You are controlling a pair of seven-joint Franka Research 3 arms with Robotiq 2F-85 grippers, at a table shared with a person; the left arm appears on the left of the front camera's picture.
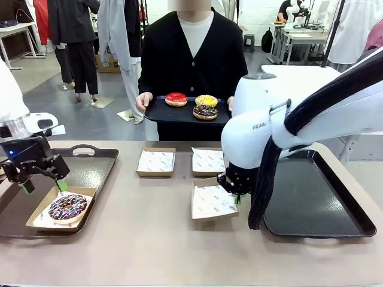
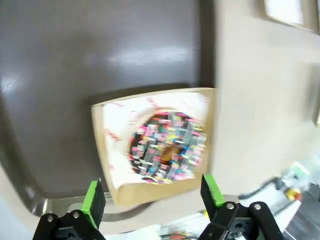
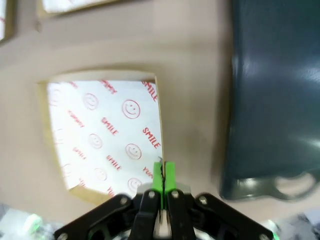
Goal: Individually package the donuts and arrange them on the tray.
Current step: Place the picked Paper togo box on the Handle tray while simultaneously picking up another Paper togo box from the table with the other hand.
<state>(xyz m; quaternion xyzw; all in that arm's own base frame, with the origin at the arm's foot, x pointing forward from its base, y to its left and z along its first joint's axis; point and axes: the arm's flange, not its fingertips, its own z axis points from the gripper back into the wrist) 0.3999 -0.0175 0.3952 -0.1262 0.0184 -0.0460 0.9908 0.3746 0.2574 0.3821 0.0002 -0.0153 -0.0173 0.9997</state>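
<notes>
— Four donuts counted. Where, exactly?
— Sprinkled donut lying flat in a paper-lined cardboard box, at the near corner of the left tray. Red-glazed donut, yellow-glazed donut and dark chocolate donut close together on a black tray, held up by the person across the surface.
— And relative to the left hand?
— Just below the left hand and slightly to its right, going by the front view. Released, spread wide, green pads near the box. Contact with the box: not clear. In the wrist view, centred beyond the fingertips, somewhat blurred.
— Right hand?
— Right hand clenched, pads pressed together right at the edge of a smiley-paper box lifted just above the bare surface. Pinching the rim.
— Farther out?
— Back-left box and back-right box, both paper-lined, side by side beyond the smiley-paper one. Right tray just beside the right hand, well apart from every donut.
</notes>
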